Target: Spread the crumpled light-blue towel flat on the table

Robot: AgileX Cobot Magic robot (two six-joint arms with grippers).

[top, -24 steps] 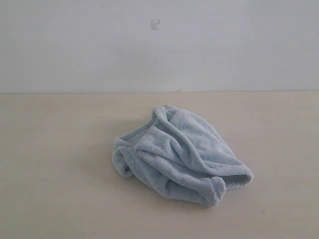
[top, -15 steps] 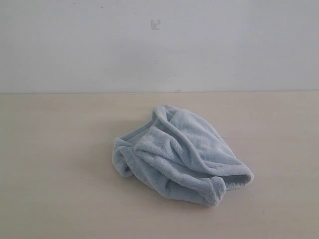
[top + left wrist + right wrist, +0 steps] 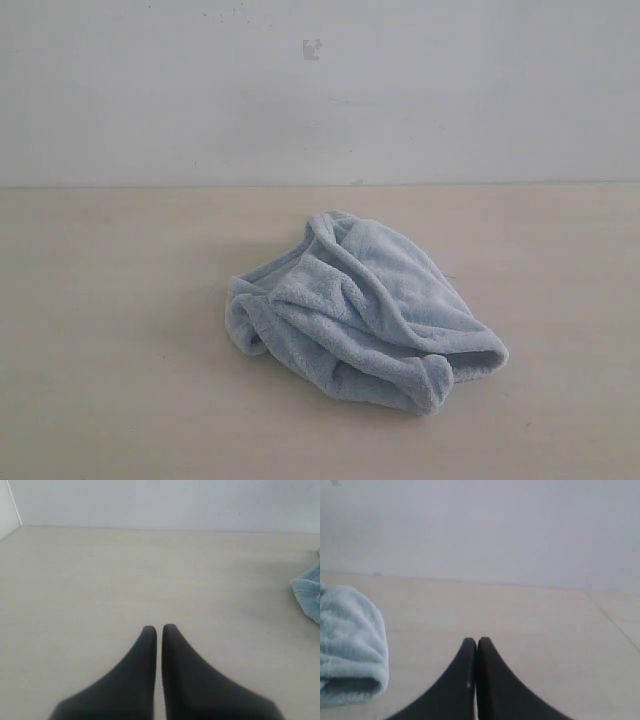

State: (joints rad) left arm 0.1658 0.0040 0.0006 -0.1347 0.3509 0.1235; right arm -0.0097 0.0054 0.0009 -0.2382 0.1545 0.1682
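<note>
The light-blue towel (image 3: 365,310) lies crumpled in a heap on the pale beige table (image 3: 110,330), a little right of centre in the exterior view. No arm shows in that view. In the left wrist view my left gripper (image 3: 159,628) is shut with nothing in it, high over bare table, and a bit of the towel (image 3: 307,592) shows far off to one side. My right gripper (image 3: 476,641) is shut and empty too, with a rolled fold of the towel (image 3: 350,645) lying beside it and apart from it. The towel's white tag is hidden.
A plain white wall (image 3: 320,90) stands behind the table's far edge. The table's side edge (image 3: 615,625) shows in the right wrist view, and a white panel (image 3: 7,507) stands at the table's corner in the left wrist view.
</note>
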